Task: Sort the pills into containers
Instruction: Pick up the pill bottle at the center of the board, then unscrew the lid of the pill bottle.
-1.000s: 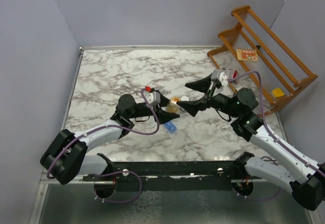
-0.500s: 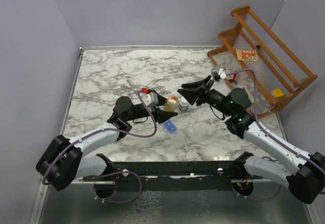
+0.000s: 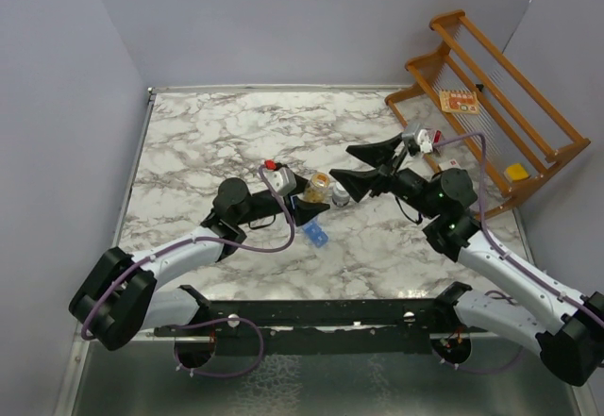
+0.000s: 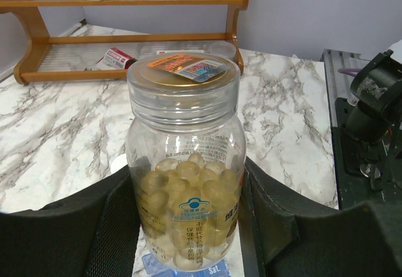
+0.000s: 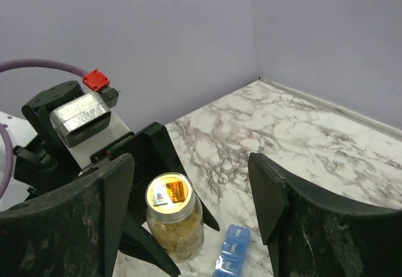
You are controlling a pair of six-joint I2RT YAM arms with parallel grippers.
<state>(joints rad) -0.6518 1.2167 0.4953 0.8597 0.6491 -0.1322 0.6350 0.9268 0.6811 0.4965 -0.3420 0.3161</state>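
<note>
A clear bottle (image 3: 320, 190) full of yellowish pills (image 4: 182, 183) stands upright with my left gripper (image 3: 316, 199) shut on its sides; its fingers (image 4: 107, 227) flank it. A gold and orange label covers the bottle's top (image 5: 171, 192). The blue containers (image 3: 316, 237) lie on the marble just in front of the bottle (image 5: 174, 223), lids shut; in the right wrist view the containers (image 5: 231, 252) sit to the bottle's right, and the containers (image 4: 213, 269) peek out below the bottle (image 4: 183, 164). My right gripper (image 3: 342, 173) hovers open to the right of the bottle, holding nothing.
A small white-capped item (image 3: 342, 196) stands just right of the bottle. A wooden rack (image 3: 491, 95) with a card and a yellow piece leans at the back right. Purple walls close in the marble table (image 3: 208, 142). A black rail (image 3: 311, 312) runs along the near edge.
My right gripper narrowed close to the bottle's top half a second ago, then widened again and drew back slightly. The left gripper kept its hold on the bottle, barely shifting.
</note>
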